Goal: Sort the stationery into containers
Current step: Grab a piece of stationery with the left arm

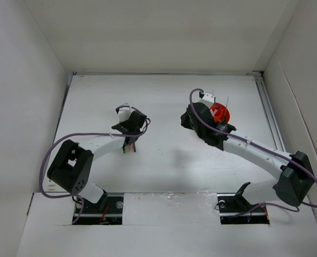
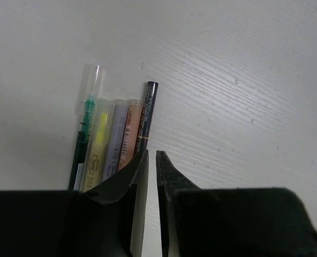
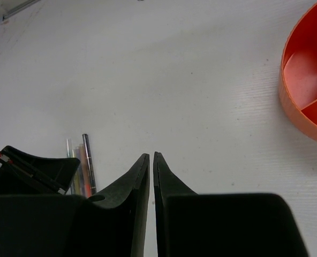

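Observation:
Several pens and markers (image 2: 115, 140) lie side by side on the white table: a green pen with a clear cap, a yellow one, a lilac one, an orange one and a dark pen (image 2: 146, 115). My left gripper (image 2: 152, 154) hovers just over their near ends, with its jaws almost together and nothing between them. In the top view it (image 1: 129, 143) covers most of the pens (image 1: 128, 149). My right gripper (image 3: 151, 155) is shut and empty over bare table, left of the orange divided tub (image 3: 307, 80). The tub (image 1: 223, 114) is partly hidden by that arm. Scissors and bottle are out of view.
White walls close in the table on the left, back and right. The right wrist view also shows the pens (image 3: 82, 167) and the left gripper's body (image 3: 32, 167) at its lower left. Purple cables loop beside both arms.

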